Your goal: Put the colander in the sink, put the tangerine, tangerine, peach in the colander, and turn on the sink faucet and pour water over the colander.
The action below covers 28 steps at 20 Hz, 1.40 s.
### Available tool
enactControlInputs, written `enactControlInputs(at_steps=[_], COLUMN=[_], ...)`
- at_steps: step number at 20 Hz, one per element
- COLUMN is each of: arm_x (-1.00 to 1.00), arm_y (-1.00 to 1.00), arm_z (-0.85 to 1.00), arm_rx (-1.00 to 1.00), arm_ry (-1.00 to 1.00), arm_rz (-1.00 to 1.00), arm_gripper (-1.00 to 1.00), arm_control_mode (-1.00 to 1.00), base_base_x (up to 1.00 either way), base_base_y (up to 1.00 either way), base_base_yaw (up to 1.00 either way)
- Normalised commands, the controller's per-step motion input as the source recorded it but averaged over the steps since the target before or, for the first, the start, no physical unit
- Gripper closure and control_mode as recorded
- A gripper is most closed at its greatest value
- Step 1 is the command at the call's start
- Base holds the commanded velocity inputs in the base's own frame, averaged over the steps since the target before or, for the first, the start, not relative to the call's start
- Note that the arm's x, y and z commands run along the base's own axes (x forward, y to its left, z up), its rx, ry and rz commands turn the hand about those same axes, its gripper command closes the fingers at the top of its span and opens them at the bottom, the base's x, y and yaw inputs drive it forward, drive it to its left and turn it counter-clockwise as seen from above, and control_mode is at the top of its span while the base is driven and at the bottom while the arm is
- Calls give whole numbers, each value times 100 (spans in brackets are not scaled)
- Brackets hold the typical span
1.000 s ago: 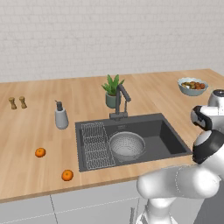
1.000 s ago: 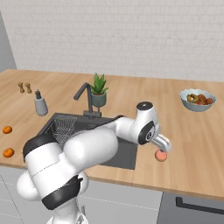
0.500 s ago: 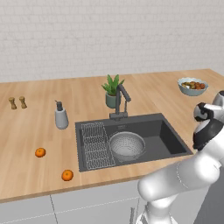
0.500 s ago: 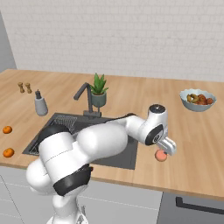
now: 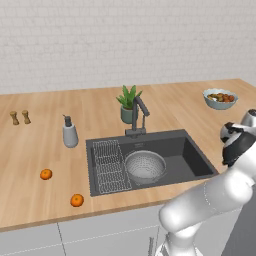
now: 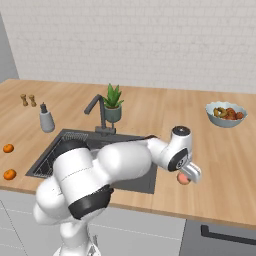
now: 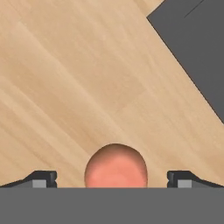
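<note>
Your jaws [image 7: 112, 179] are spread wide with the peach [image 7: 116, 166] sitting between the two fingertips [image 7: 43, 178], and neither tip touches it. In the right base view the peach [image 6: 183, 178] rests on the tabletop [image 6: 220, 165] just right of the sink [image 6: 142, 182], under the arm's hand. The colander [image 5: 145, 166] already stands in the sink [image 5: 195, 160], beside the wire rack [image 5: 109, 165], and the faucet [image 5: 138, 112] rises behind it. You have both tangerines on the tabletop left of the sink: one [image 5: 46, 174] farther back, one [image 5: 76, 200] near the front edge. A fruit bowl [image 5: 220, 98] stands far right.
</note>
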Motion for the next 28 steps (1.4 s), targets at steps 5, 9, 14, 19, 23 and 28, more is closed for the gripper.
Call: enactControlInputs(at_steps=[5, 9, 14, 19, 23, 28], arm_x=[11, 15, 18, 5, 0, -2], arm_y=[0, 0, -13, -20, -15, -1], arm_z=[-44, -41, -21, -10, -23, -37], arm_rx=[0, 0, -2, -3, -3, -4], arm_ry=[0, 0, 0, 0, 0, -1], arm_rz=[0, 0, 0, 0, 0, 0], arm_gripper=[-100, -100, -100, -100, -100, 100], arm_control_mode=[-100, -100, -100, -100, -100, -100], base_base_x=[0, 0, 0, 0, 0, 0], base_base_y=[0, 0, 0, 0, 0, 0], base_base_yaw=[0, 0, 0, 0, 0, 0])
